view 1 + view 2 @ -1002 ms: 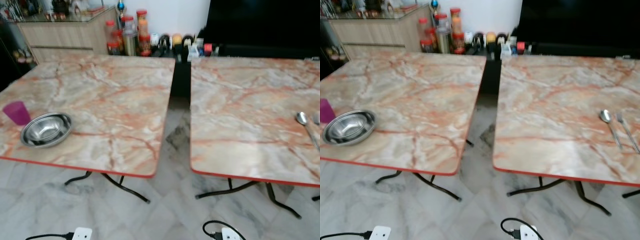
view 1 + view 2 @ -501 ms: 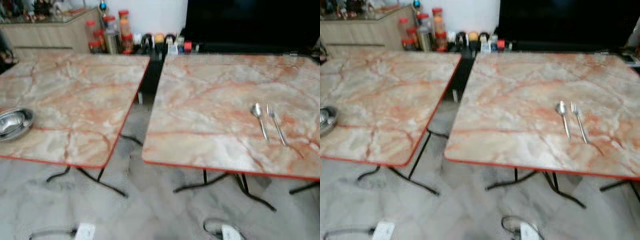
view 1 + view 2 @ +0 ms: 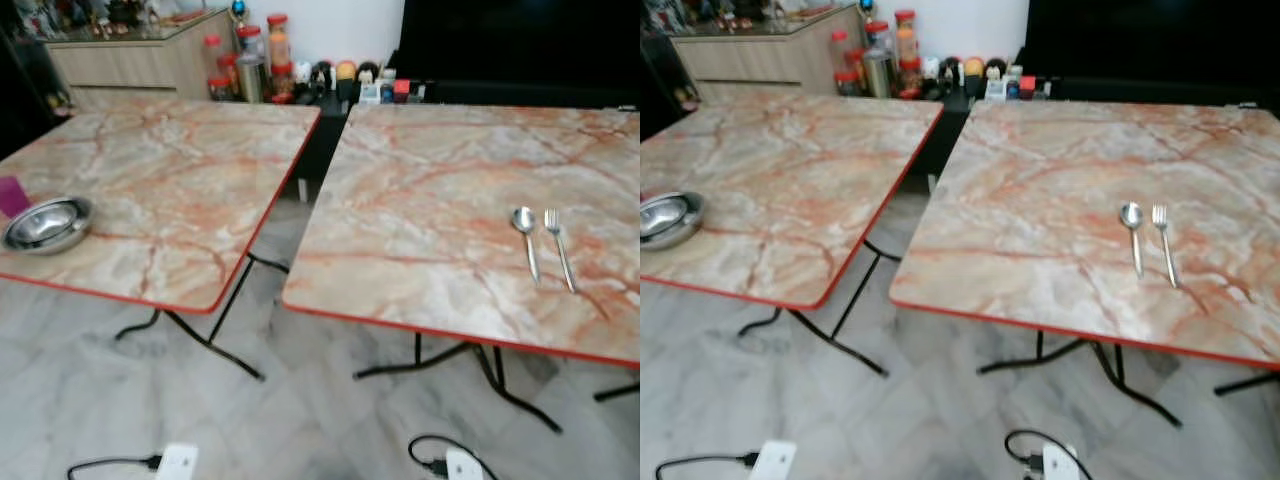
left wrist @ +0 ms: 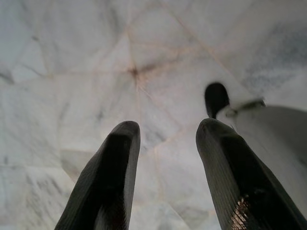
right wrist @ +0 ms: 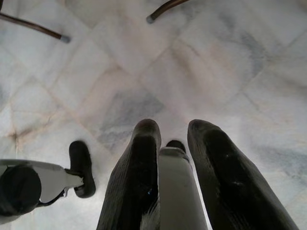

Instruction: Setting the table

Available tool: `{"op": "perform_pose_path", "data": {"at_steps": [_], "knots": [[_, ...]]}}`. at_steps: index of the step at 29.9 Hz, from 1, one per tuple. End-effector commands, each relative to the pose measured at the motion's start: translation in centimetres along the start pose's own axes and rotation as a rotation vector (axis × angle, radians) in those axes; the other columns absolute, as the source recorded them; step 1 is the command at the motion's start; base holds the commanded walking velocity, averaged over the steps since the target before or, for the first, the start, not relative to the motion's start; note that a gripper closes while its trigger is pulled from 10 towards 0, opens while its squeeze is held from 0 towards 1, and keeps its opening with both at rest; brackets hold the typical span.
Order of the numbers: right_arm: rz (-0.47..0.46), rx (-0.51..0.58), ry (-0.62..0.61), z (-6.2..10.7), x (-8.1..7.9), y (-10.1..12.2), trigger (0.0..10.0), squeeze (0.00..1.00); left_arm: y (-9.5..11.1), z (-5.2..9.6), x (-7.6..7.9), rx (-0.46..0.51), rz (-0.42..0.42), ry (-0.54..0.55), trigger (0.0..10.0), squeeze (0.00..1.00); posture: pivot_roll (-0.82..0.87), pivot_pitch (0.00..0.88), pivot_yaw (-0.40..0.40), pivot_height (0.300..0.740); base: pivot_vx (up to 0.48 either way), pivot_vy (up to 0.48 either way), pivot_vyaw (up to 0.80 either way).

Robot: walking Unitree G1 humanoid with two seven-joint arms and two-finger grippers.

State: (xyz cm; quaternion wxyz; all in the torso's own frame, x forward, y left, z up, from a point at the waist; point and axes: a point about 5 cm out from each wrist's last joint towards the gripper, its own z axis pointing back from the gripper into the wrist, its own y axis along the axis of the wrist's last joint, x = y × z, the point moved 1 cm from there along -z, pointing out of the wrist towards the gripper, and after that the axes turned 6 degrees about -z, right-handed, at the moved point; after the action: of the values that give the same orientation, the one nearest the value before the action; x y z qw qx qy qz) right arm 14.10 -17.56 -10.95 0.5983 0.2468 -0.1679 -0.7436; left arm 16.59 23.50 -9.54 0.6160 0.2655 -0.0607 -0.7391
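Across a pale marble tile floor (image 3: 300,410) stand two folding tables with marbled tops and red edging, a narrow gap between them. Left table (image 3: 170,170) carries a steel bowl (image 3: 46,224) near its front left edge, with a purple cup (image 3: 12,194) just beside it at the view's border. Right table (image 3: 480,190) carries a spoon (image 3: 526,236) and a fork (image 3: 559,244), lying side by side, close but apart, handles toward the robot, near the middle of the top. Black bent-tube legs (image 3: 200,335) show under both tables.

Behind the tables: a large dark screen (image 3: 520,45) against the wall, a wooden sideboard (image 3: 135,62) at far left, and a row of jars and bottles (image 3: 262,65) between them, too small to tell apart. On the floor in front, two white power plugs (image 3: 176,462) with black cords.

Left gripper (image 4: 163,179) hangs over the floor tiles, fingers spread with bare floor between them, nothing held; part of the robot's grey body and a dark foot-like shape sit beside it in the left wrist view. Right gripper (image 5: 172,177) also points down at the floor, fingers apart; a light grey part of the robot lies in line with the gap, cannot tell if it touches. Table leg ends (image 5: 62,37) near the right wrist view's edge.
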Motion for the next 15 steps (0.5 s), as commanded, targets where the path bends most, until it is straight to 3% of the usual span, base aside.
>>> {"op": "perform_pose_path", "data": {"at_steps": [1, 7, 15], "knots": [[-0.010, 0.003, -0.023, 0.09, 0.69, 0.14, 10.0, 0.00, 0.06, 0.01, 0.23, 0.005, 0.011, -0.017, 10.0, 0.00, -0.02, 0.000, 0.034, 0.740, 0.000, -0.472, -0.73], [0.000, 0.002, -0.026, 0.09, 0.76, 0.18, 10.0, 0.00, -0.33, 0.02, -0.47, 0.001, 0.018, -0.013, 10.0, 0.00, -0.02, 0.000, 0.030, 0.740, 0.000, -0.449, -0.55], [0.018, 0.005, -0.029, 0.08, 0.77, 0.26, 10.0, 0.00, -0.68, 0.08, 0.08, -0.007, 0.024, -0.025, 10.0, 0.00, -0.02, 0.000, 0.029, 0.740, 0.000, 0.000, 0.00]]}}
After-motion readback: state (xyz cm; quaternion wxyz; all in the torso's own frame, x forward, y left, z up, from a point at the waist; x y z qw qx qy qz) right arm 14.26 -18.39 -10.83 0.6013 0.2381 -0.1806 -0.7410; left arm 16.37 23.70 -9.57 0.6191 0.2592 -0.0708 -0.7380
